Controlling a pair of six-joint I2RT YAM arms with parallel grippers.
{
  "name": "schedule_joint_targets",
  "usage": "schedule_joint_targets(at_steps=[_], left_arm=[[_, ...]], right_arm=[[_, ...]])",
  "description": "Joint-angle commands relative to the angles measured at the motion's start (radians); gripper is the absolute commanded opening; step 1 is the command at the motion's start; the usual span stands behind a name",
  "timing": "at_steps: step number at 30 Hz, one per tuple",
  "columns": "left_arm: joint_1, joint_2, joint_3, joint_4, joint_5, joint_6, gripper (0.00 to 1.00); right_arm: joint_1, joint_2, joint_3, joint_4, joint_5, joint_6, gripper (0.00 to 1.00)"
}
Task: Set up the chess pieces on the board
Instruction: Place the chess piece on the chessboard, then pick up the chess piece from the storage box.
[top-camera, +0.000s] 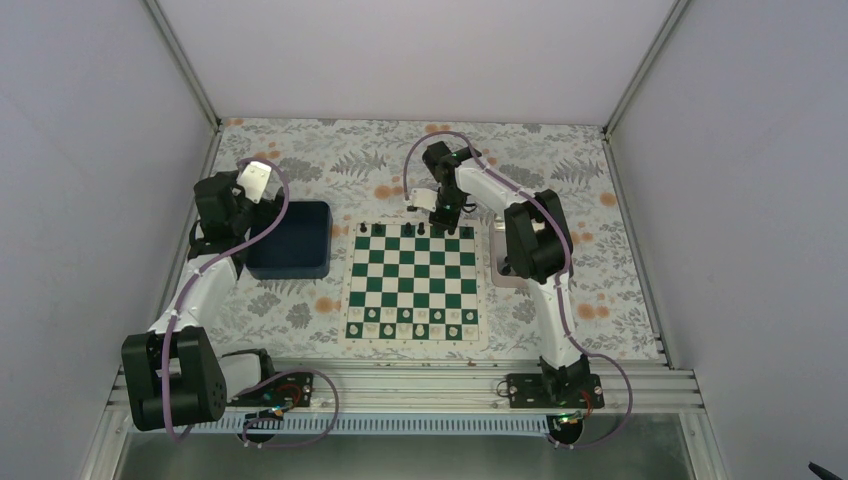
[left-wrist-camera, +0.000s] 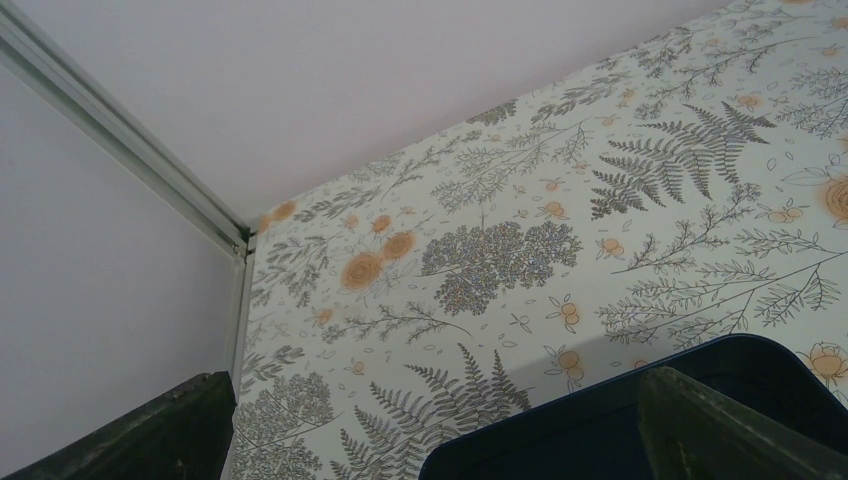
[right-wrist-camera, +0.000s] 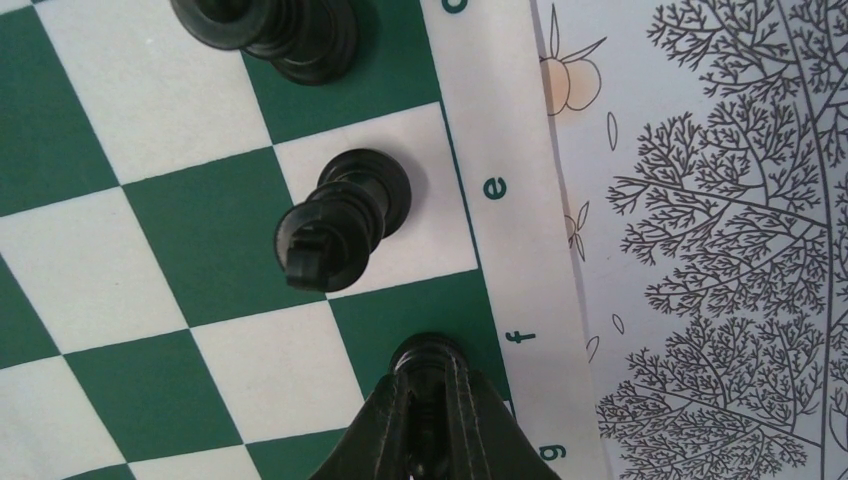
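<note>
Top view: the board (top-camera: 412, 285) lies mid-table. Black pieces (top-camera: 406, 229) stand along its 12 o'clock edge, and white pieces (top-camera: 388, 314) fill the two rows at 6 o'clock. A blue bin (top-camera: 288, 273) sits just beside the board at 9 o'clock. A silver tray (top-camera: 497, 268) sits at 3 o'clock, mostly hidden under the right arm. The left gripper (top-camera: 250, 185) hangs over the bin's far-left corner, at 10 o'clock from the board. The right gripper (top-camera: 447, 218) is down on the black row, right of centre.

Left wrist: the two fingers (left-wrist-camera: 170, 435) show at the lower corners, wide apart with nothing between them. Under them are the bin's rim (left-wrist-camera: 600, 400) at 6 o'clock and the floral cloth (left-wrist-camera: 500, 250) beyond.

Right wrist: the right gripper (right-wrist-camera: 432, 385) comes in from 6 o'clock, its fingers drawn together on a black piece, the f piece (right-wrist-camera: 430, 350). That piece stands on the green edge square by the letter f. At 11 o'clock from it the e piece (right-wrist-camera: 345, 215) stands free on its white square. Another black piece (right-wrist-camera: 290, 30) stands at 12 o'clock, cut off by the frame.
</note>
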Motion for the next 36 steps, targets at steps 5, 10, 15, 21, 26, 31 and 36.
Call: schedule_joint_targets(at_steps=[5, 10, 15, 21, 26, 31, 36], left_arm=[[0.005, -0.005, -0.006, 0.025, 0.011, 0.002, 1.00], [0.005, -0.005, -0.008, 0.025, 0.011, 0.001, 1.00], [0.005, -0.004, -0.008, 0.026, 0.011, 0.003, 1.00], [0.004, -0.003, -0.008, 0.026, 0.012, 0.003, 1.00], [0.005, -0.005, -0.007, 0.023, 0.011, 0.003, 1.00], [0.004, -0.005, -0.007, 0.024, 0.014, 0.003, 1.00], [0.004, 0.001, -0.004, 0.023, 0.017, 0.002, 1.00]], right_arm=[[0.003, 0.009, 0.013, 0.011, -0.023, -0.011, 0.07], [0.009, 0.010, 0.018, 0.012, -0.025, -0.010, 0.07], [0.015, 0.009, 0.015, 0.012, -0.010, -0.006, 0.19], [0.014, -0.072, -0.009, 0.027, 0.001, -0.004, 0.47], [-0.016, -0.184, -0.024, 0.008, 0.019, 0.002, 0.50], [-0.124, -0.339, -0.070, -0.010, 0.011, -0.001, 0.52], [-0.329, -0.479, -0.175, -0.026, 0.013, -0.037, 0.52]])
